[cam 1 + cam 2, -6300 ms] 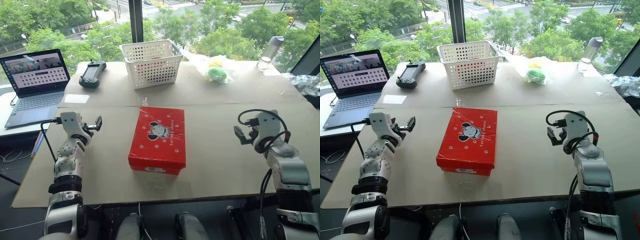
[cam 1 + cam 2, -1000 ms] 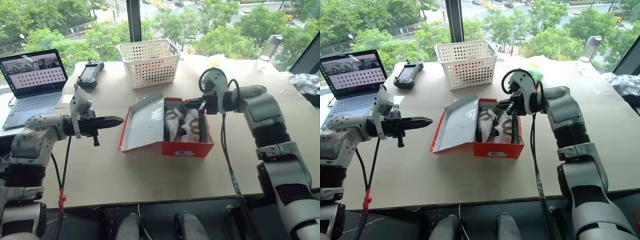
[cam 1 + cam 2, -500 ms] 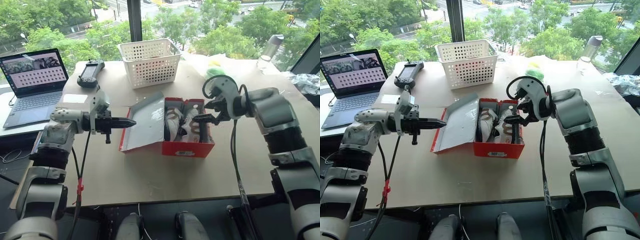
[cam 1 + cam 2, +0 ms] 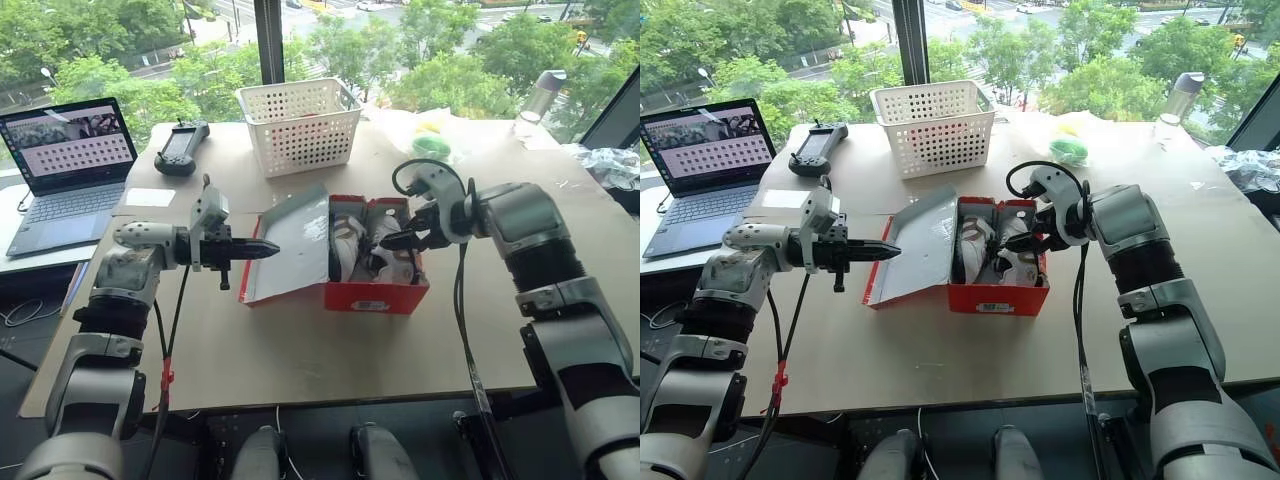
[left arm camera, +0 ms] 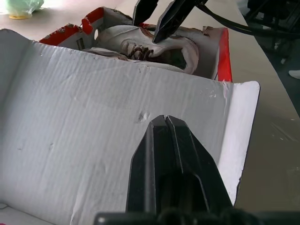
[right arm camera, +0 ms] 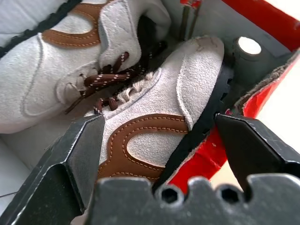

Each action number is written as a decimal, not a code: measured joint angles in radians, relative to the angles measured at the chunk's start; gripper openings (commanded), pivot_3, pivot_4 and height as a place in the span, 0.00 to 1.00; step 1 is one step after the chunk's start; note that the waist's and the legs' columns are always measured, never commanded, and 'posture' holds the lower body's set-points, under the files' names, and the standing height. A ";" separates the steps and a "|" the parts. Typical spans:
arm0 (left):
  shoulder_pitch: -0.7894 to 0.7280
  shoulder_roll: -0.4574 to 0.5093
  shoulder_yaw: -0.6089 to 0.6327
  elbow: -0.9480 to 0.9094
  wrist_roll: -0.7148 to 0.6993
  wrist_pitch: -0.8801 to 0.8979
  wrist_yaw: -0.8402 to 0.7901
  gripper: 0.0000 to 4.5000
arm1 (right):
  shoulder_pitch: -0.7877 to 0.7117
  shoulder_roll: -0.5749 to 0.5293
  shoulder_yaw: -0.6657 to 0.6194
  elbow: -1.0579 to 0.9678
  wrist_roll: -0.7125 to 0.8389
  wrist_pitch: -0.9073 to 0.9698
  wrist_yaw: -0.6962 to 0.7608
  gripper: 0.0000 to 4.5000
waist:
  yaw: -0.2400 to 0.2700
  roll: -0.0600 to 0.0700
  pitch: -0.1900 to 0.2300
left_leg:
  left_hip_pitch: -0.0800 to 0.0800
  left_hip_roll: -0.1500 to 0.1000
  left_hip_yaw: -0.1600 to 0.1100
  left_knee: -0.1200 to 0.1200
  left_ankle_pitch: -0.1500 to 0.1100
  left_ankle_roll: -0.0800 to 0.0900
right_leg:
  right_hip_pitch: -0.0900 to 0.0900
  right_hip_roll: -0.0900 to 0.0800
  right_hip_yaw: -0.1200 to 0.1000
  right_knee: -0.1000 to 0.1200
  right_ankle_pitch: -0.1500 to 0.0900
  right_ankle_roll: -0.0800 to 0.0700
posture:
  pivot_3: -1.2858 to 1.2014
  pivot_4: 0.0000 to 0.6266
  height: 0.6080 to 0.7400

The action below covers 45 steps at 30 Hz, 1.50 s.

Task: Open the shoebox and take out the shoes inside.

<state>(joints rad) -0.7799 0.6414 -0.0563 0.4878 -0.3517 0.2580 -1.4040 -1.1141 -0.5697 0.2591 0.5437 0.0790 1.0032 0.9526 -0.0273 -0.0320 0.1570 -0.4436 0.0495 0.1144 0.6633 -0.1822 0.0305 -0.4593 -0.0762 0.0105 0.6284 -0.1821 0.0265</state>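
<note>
Shoebox [image 4: 372, 292] sits open at the centre of the left eye view, its grey-white lid [image 4: 290, 243] tipped over to the left side and the shoes [image 4: 372, 243] lying side by side inside. From the left of the frame the left gripper [image 4: 270, 251] reaches across almost level, forearm bent in from the lower left, fingers pressed together into a point just at the lid's edge. From the right the right gripper [image 4: 398, 240] comes in with the elbow out, wrist bent downward, its fingers spread over the right-hand shoe. Behind the box stand a white basket [image 4: 300, 124] and, upper left, a laptop [image 4: 68, 170].

Left wrist view: the closed black fingers [image 5: 171, 173] rise from the bottom centre against the lid's corrugated inside; at top centre the other gripper's tips hang over the shoes.

Right wrist view: two black fingers [image 6: 65, 164] stand wide apart at the lower corners, straddling a pale suede shoe with brown trim and dark laces, tucked against the red box wall at right. Whether the fingers touch the shoe I cannot tell.
</note>
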 measured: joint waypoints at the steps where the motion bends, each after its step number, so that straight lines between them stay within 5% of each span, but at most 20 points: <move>1: 0.000 0.000 0.000 0.000 0.000 0.000 0.002 0.00 | -0.001 0.011 0.001 0.017 0.000 0.000 0.000 0.99 | -0.003 0.000 0.000 | 0.001 0.000 0.000 0.000 0.000 0.000 | 0.001 0.000 0.000 0.000 0.000 0.000 | 0.52 0.24 0.95; 10: 0.001 -0.008 0.000 0.000 0.001 0.000 0.019 0.00 | -0.003 0.093 0.012 0.124 -0.017 -0.047 -0.015 0.99 | -0.008 0.000 0.000 | 0.000 -0.001 -0.001 0.000 0.000 0.000 | 0.001 0.000 0.000 0.001 0.000 0.001 | 0.52 0.24 0.95; 20: 0.001 -0.012 0.000 0.000 0.001 0.000 0.024 0.00 | -0.006 0.102 0.010 0.144 -0.038 -0.080 -0.030 0.34 | -0.012 0.000 0.000 | 0.000 0.000 -0.001 0.000 0.000 0.000 | 0.001 0.000 0.000 0.001 0.000 0.001 | 0.52 0.24 0.95; 32: 0.000 -0.019 0.000 0.001 0.006 0.000 0.025 0.00 | -0.069 0.087 -0.117 0.135 0.004 0.025 -0.110 0.34 | -0.012 0.000 0.000 | -0.002 0.000 -0.001 0.000 0.000 0.000 | -0.001 0.000 0.000 0.000 0.000 0.001 | 0.52 0.24 0.95; 45: -0.001 -0.020 0.000 0.015 0.019 0.000 0.025 0.00 | -0.031 0.080 -0.337 -0.225 0.161 0.385 -0.250 0.34 | -0.011 0.000 0.000 | -0.002 0.000 -0.002 0.000 0.000 0.000 | -0.001 0.000 0.000 0.000 0.000 0.001 | 0.52 0.24 0.95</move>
<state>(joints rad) -0.7807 0.6214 -0.0563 0.5028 -0.3331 0.2580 -1.3787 -1.1449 -0.4900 -0.0784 0.3190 0.2396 1.3883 0.7028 -0.0387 -0.0319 0.1570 -0.4460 0.0492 0.1122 0.6635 -0.1823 0.0305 -0.4605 -0.0765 0.0102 0.6288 -0.1821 0.0274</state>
